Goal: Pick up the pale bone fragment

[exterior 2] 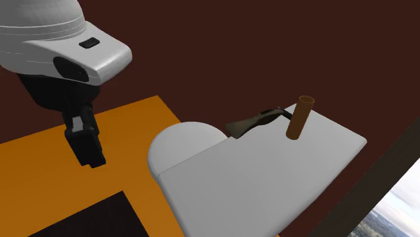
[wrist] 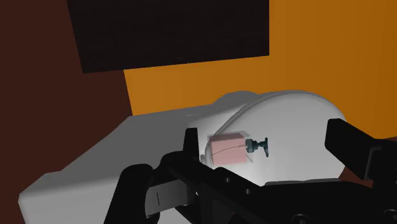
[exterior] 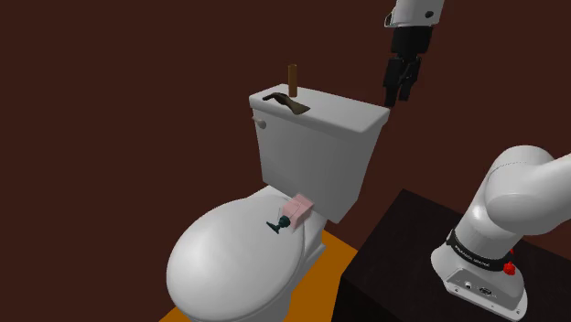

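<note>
Overhead, the black claw (exterior: 400,95) hangs in open air at about two o'clock from the white toilet tank (exterior: 311,165) in the shoulder view, off past the tank's edge and touching nothing. In the wrist view its fingers (wrist: 354,147) stand well apart with nothing clasped between them.

The bone fragment (exterior: 285,103) looks dark brownish-grey, a curved, slim piece. It lies flat on the tank lid (exterior: 343,113), near the lid's ten o'clock end in the shoulder view. At twelve o'clock from it, just beside, a brown cylinder (exterior: 293,79) stands upright on the same lid. In the second exterior view the fragment sits at nine o'clock from the cylinder, close to the lid's far edge.

Below the tank, a pink bottle (exterior: 297,211) with a teal pump (exterior: 274,225) rests on the closed white seat lid (exterior: 229,270), close to the tank, its pump end pointing to seven o'clock. Orange floor (exterior: 322,261) shows between the toilet and the dark stand (exterior: 403,247).
</note>
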{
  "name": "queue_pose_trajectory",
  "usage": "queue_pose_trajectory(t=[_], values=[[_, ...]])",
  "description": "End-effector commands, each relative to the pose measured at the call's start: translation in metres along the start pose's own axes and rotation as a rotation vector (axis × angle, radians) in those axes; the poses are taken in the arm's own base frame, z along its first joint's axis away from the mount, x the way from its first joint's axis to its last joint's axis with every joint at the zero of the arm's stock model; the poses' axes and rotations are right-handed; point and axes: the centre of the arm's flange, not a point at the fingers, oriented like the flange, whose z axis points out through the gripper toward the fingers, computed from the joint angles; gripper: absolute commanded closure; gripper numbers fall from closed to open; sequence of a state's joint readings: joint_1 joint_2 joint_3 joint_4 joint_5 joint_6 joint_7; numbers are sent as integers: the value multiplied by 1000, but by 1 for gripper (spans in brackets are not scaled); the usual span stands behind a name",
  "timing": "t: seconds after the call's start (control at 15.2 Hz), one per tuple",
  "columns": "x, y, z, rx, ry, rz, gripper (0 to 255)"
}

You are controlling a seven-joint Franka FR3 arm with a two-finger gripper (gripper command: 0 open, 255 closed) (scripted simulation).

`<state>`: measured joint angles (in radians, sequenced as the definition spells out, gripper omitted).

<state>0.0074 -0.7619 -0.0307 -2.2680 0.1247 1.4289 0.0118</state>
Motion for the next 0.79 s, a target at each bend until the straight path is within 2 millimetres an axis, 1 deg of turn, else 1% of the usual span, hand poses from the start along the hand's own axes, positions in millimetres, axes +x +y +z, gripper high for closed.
queue_pose_trajectory(t=[0.0,0.73], values=[[0,0,0,0,0,0,0],[143,-9,11,-80,13,60,0]])
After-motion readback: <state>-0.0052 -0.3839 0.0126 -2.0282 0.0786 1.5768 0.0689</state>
